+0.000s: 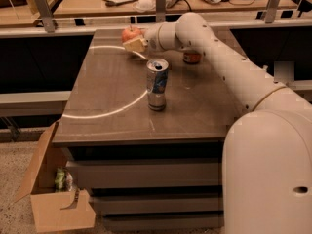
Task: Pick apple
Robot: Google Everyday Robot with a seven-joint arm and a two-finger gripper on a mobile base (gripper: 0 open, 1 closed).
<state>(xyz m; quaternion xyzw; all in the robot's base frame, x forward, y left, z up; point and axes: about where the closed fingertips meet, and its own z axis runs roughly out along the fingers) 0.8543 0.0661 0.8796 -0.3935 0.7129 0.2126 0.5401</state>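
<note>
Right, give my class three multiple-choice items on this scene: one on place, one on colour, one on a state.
1. Where is the gripper? A beside the apple near the table far edge; B at the near edge; C below the tabletop.
2. What colour is the apple? A green; B red-orange; C yellow.
3. The blue-and-silver can is: A lying down; B upright; C held in the air.
Answers: 1 A, it sits right by the apple; 2 B, its skin shows red-orange; 3 B, it stands on its base.
</note>
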